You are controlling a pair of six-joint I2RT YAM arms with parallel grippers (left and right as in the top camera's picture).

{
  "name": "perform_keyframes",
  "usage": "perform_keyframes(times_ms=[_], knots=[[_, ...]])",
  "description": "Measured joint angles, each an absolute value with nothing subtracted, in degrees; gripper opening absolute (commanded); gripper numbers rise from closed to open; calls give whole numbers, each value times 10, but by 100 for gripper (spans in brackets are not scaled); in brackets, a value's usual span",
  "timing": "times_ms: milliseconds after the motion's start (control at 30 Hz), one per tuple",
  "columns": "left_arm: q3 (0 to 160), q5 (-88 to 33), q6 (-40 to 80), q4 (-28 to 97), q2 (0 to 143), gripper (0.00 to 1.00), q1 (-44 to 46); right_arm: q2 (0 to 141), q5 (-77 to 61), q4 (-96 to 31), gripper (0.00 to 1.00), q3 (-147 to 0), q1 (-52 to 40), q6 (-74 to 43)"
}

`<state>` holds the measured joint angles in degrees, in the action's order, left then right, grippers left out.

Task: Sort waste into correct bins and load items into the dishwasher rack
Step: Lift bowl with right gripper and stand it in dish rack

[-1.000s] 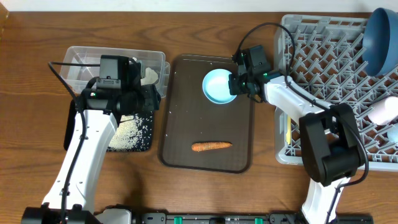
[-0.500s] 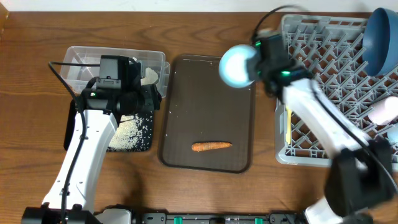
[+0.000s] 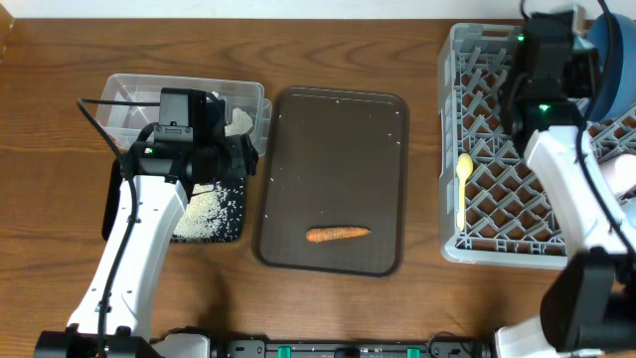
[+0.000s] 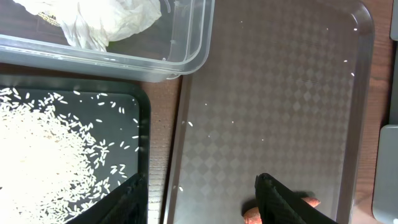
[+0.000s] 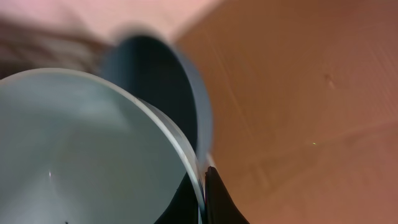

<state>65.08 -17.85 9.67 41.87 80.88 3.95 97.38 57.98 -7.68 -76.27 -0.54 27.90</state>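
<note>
pale blue glaze: the smaller light blue bowl [image 5: 81,149] is pinched by its rim in the right gripper [image 5: 200,190], at the upper right of the overhead view.
the fingers clamp the thin, slick rim, with the large dark blue bowl [image 5: 158,81] close behind it. this looks like the loading step. next, the bowl likely needs lowering between the upright pegs of the grey lattice dishwasher rack [image 3: 487,109], clear of the dark bowl. the pale yellow spoon [image 3: 463,177] lies at the rack's left side. the left gripper [image 4: 205,205] hangs empty, fingers about half open, over the seam between the shallow black tray [image 4: 144,124] of loose rice and the brown diamond-textured serving tray [image 4: 280,93], where the short orange carrot piece [image 3: 338,235] lies unsorted. crumpled white tissue [image 4: 106,18] sits in the clear plastic tub [image 4: 193,50].
</note>
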Motion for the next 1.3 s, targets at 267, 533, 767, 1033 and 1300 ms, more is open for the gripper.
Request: perform_keyframes(times_ms=[267,533,767,1033,1300], knots=[[651,-178,97,418,809,58,39,1020,605,-74,1,-762,24,314],[651,-178,97,418,809,58,39,1039,594,-98,1,-762,23,320],[651,-178,97,418,809,58,39,1055,576,-102,1,-762,23,322],[651,-178,97,418,809,58,39,1055,539,-100,1,-762,23,373],[651,-178,97,418,809,59,39,1055,514,-30,1,-761,23,457]])
